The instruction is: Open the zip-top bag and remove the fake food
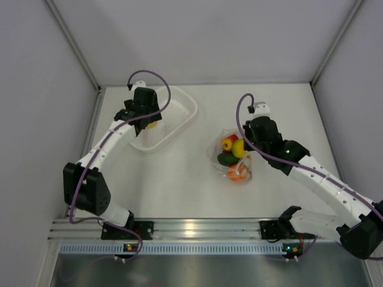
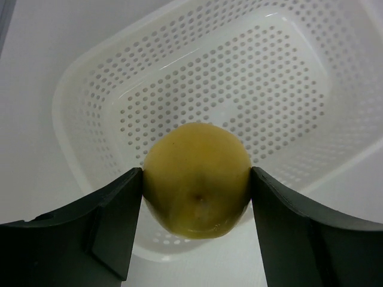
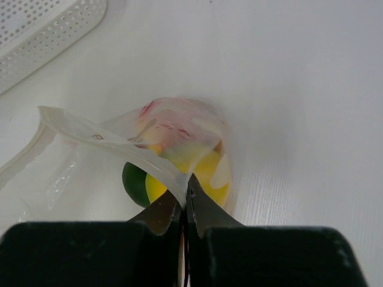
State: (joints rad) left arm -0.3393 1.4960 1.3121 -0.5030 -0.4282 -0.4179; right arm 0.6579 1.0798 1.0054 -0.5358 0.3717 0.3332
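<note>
White table (image 1: pixel 179 185), perforated basket (image 1: pixel 190 111), zip-top bag (image 1: pixel 234 160)

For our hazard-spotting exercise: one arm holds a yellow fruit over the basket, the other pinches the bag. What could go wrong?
1. The left gripper holds the lemon by the near rim of the basket; released there, it might bounce out.
2. The right gripper pinches only the thin edge of the zip-top bag, which could slip.
</note>
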